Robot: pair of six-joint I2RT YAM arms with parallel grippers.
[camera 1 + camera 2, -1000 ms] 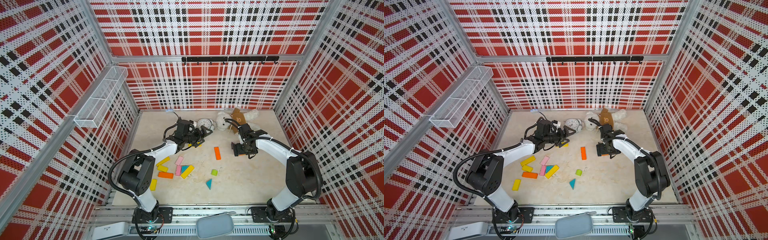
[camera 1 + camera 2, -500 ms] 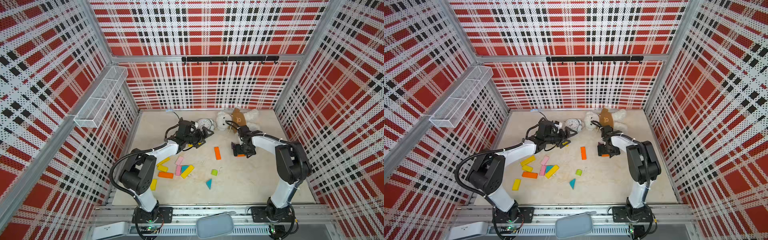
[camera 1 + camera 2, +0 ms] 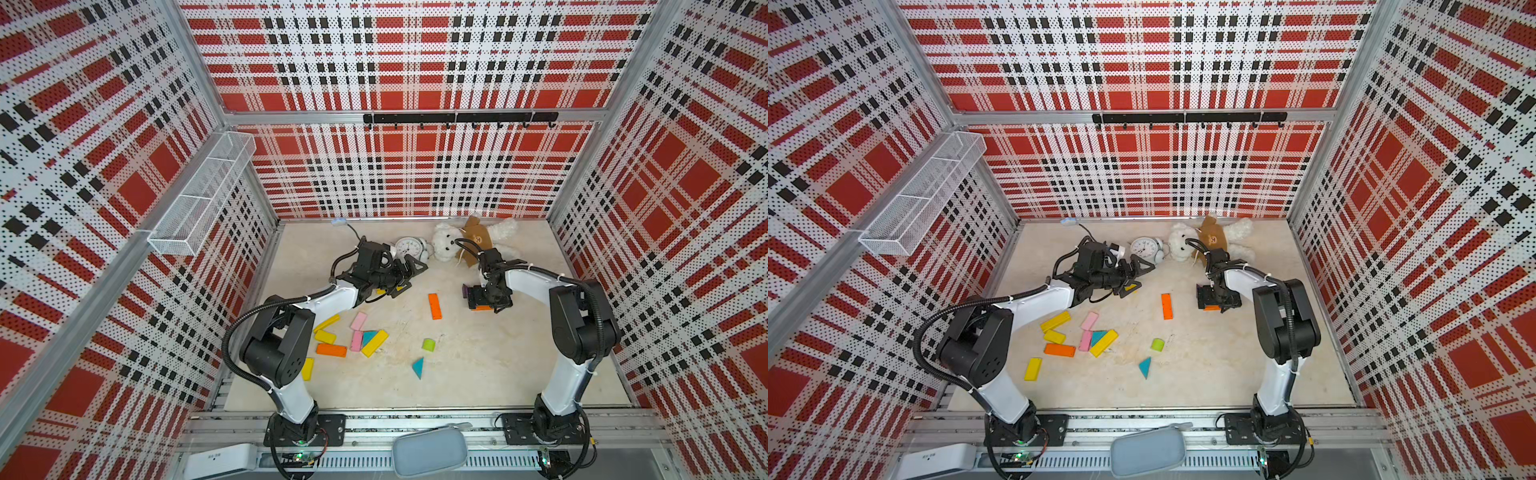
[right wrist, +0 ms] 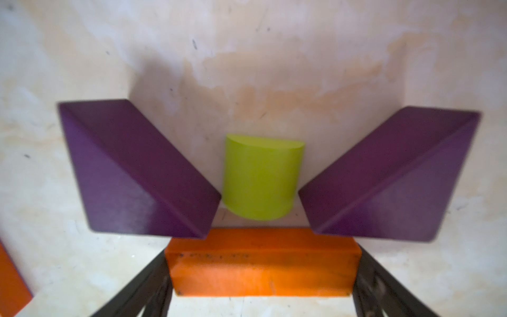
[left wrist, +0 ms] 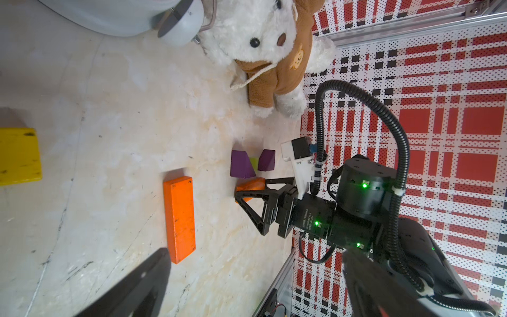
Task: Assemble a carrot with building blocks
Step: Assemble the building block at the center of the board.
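Note:
My right gripper [image 4: 262,256] is shut on a short orange block [image 4: 260,263], one finger at each end, the block low on the table. Just beyond it lie two purple triangles [image 4: 137,170] [image 4: 384,175] with a lime-green stub [image 4: 260,178] between them. In a top view this gripper [image 3: 484,297] is right of a loose orange bar [image 3: 434,306]. My left gripper [image 3: 405,278] stands open and empty above a yellow block [image 5: 19,156]. Several loose building blocks [image 3: 358,336] lie near the left arm, and a green stub [image 3: 428,344] and a teal triangle [image 3: 418,368] lie nearer the front.
A white alarm clock [image 3: 409,248] and a teddy bear [image 3: 473,241] lie at the back of the table, close behind both grippers. A wire basket [image 3: 199,199] hangs on the left wall and a hook rail [image 3: 457,118] on the back wall.
The right arm's elbow has swung up and inward while its gripper came down with the orange block. The left arm has hardly moved.

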